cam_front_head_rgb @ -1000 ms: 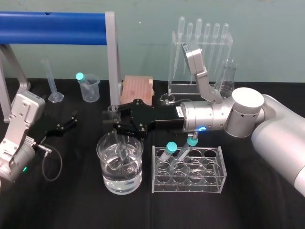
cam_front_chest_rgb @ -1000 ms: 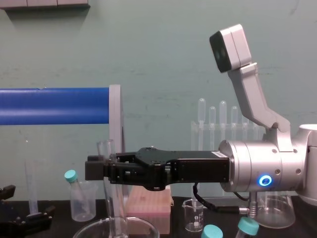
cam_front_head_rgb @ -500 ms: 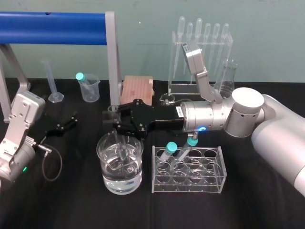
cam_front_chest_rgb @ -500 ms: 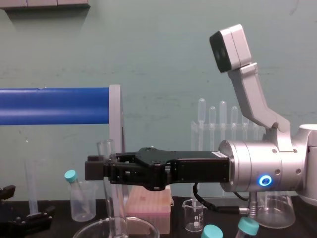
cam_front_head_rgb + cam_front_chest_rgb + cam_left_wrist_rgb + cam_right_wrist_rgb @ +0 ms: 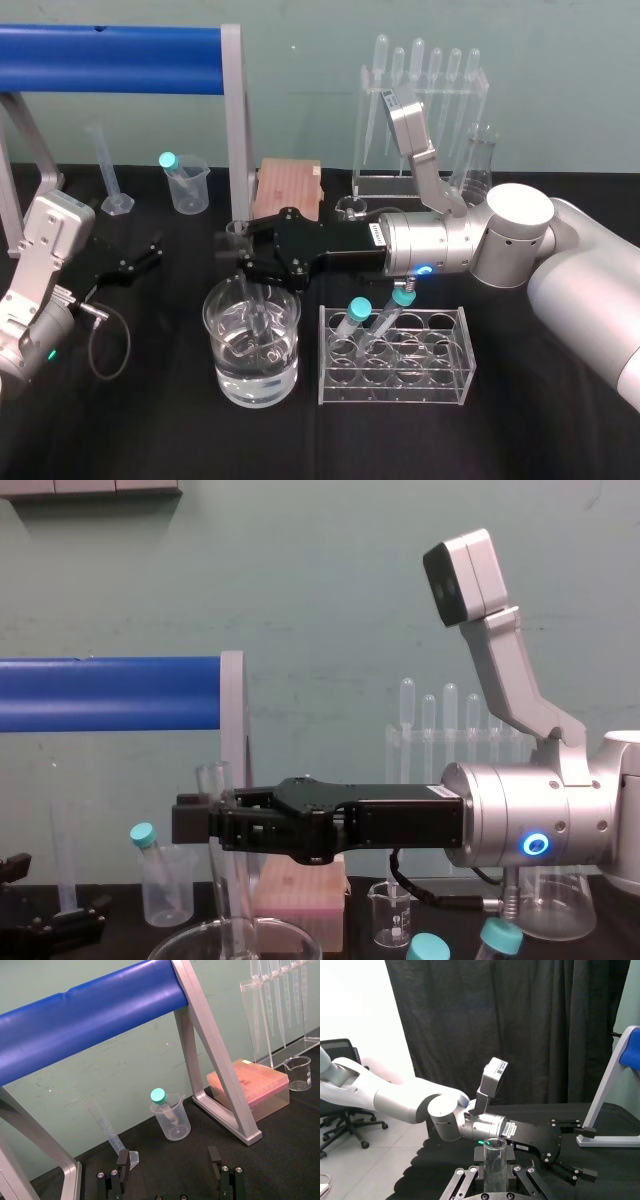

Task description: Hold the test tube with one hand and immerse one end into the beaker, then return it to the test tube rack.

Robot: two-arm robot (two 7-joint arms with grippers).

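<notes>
My right gripper (image 5: 234,258) reaches in from the right and is shut on the test tube (image 5: 238,235), a slim clear glass tube held nearly upright. The tube's lower end dips into the water of the beaker (image 5: 216,306), a wide clear vessel at the table's front middle. In the chest view the test tube (image 5: 214,785) rises above the right gripper (image 5: 205,822) and runs down into the beaker's rim (image 5: 192,944). The right wrist view looks down on the tube's open rim (image 5: 494,1144). The test tube rack (image 5: 446,358) stands just right of the beaker. My left gripper (image 5: 140,258) rests open at the far left.
Two teal-capped tubes (image 5: 358,310) lean in the rack. Behind stand a blue-barred metal frame (image 5: 110,45), a graduated cylinder (image 5: 105,175), a plastic cup (image 5: 188,185) with a capped tube, a pink box (image 5: 290,188), a small beaker (image 5: 350,210) and a pipette stand (image 5: 425,100).
</notes>
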